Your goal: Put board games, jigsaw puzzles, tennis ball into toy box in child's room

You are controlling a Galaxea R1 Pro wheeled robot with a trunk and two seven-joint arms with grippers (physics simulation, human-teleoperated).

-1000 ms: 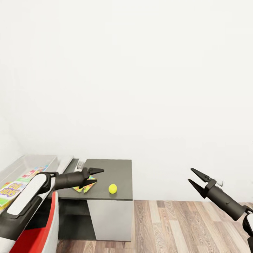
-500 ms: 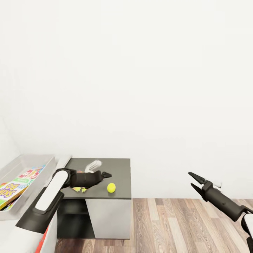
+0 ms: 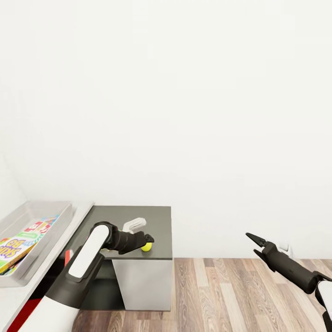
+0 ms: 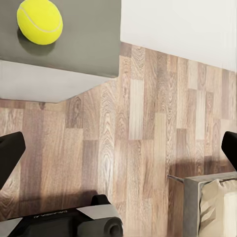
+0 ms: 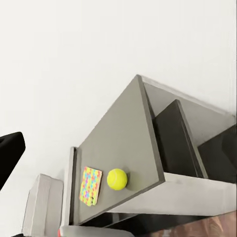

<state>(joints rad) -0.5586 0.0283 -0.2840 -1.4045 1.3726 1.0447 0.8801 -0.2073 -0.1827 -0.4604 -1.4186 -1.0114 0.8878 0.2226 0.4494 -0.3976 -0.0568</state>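
**woodfloor_wes:** So you're swinging the left gripper (image 3: pixel 148 240) across the dark cabinet (image 3: pixel 159 216). A second ago it was sitting over the jigsaw puzzle (image 5: pixel 90 186), and now it's hovering right by the tennis ball (image 3: pixel 146 248). Are you skipping the puzzle?

**binpacker42:** Looks like it. The puzzle is lying flat on the cabinet top just beside the ball, so nothing's been lifted. In the left wrist view the fingers (image 4: pixel 9 155) are sitting at opposite edges, so the jaws are spread wide with nothing in them. The ball (image 4: pixel 39 20) is showing off to one side of that view, not between them, and the camera's mostly looking past the cabinet edge at the floor.

**woodfloor_wes:** So you're not lined up yet?

**binpacker42:** I'd say no. You're getting close, but I think you need to bring the ball between the fingers before closing. It's round and near the edge, so a nudge could roll it off.

**woodfloor_wes:** And the other arm?

**binpacker42:** The right gripper (image 3: pixel 254 244) is hanging over the floor, well away, jaws apart and empty. The toy box (image 3: pixel 60 210) is waiting on the table (image 3: pixel 82 216) with the Skip-Bo game (image 3: pixel 14 249) already inside.
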